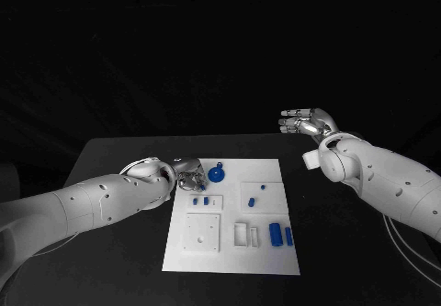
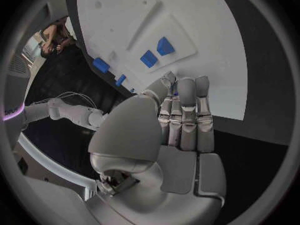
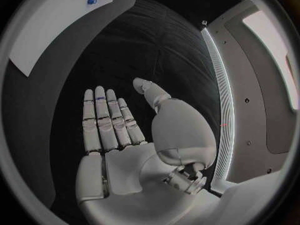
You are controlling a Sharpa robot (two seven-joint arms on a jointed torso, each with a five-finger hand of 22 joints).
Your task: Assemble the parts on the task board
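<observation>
The white task board lies in the middle of the black table. On it are a round blue part at the far left, two small blue pieces, small ones in the middle, and blue cylinders at the near right. My left hand hovers over the board's far left corner, right beside the round part, its fingers curled nearly shut, apparently around a small blue piece. My right hand is raised beyond the board's far right corner, holding nothing, with its fingers close together.
A white raised block and a slotted white block sit on the near half of the board. Black table surface surrounds the board on all sides, and the dark backdrop hangs behind it.
</observation>
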